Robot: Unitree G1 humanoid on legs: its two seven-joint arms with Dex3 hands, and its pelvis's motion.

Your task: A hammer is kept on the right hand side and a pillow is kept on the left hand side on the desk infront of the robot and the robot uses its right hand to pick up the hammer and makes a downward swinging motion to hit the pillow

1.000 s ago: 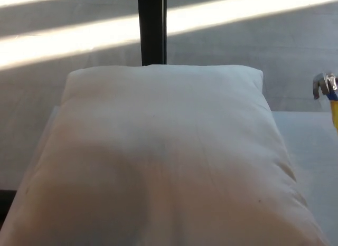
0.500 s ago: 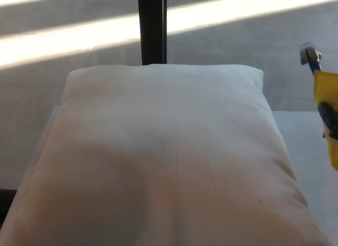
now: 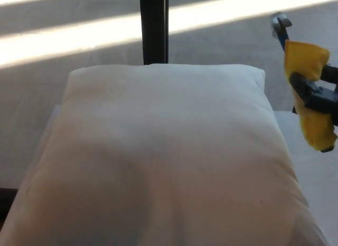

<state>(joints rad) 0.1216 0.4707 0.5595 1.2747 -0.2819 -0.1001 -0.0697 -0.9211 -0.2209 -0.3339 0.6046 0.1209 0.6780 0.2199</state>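
At the right edge of the head view, the right hand is raised above the desk, its black fingers wrapped across the yellow grip of the hammer and clamped on it. Above the fingers the grip narrows to a blue neck, and the grey metal head sits at the top, tilted a little toward the robot's left. Below the fingers the yellow grip runs on down to a rounded end, which hangs clear of the white desk surface beneath it — no contact there.

To the robot's left of the fingers, and lower, lies the pillow, large and off-white, filling most of the view. Its far-right corner is just beside the fingers' level, but hammer and pillow are apart — the tool is off to the side of the pillow's right edge, not over its middle. A soft shadow covers the pillow's lower left part.

Farther off than the fingers, a dark upright post stands behind the pillow's far edge, with bright bands of sunlight across the floor on either side. The left hand does not show.
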